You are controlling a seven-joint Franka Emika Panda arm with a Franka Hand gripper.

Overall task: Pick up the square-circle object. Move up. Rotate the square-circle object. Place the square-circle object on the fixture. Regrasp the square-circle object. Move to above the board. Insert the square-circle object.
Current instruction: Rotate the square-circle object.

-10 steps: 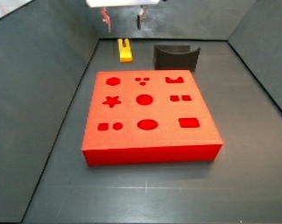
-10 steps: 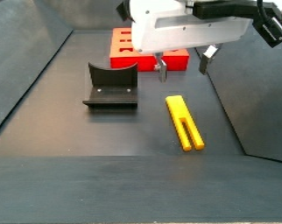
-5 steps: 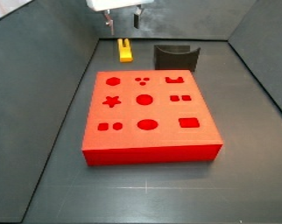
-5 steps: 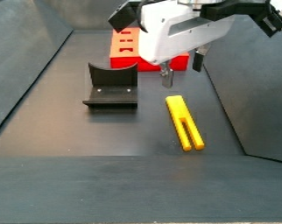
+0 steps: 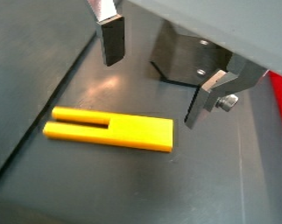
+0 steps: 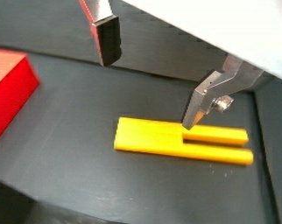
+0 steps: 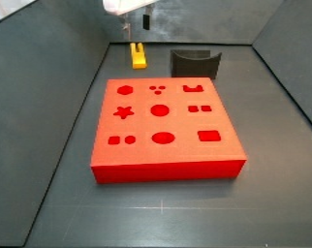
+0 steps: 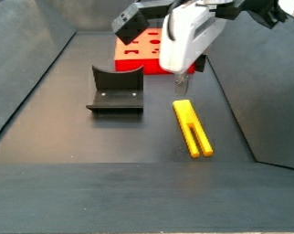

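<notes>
I see the gripper hovering just above the square-circle object, jaws spread wide with nothing between them; in both wrist views the yellow piece lies flat on the dark floor, untouched; the fixture stands beside it, and the board sits further along the floor.
</notes>
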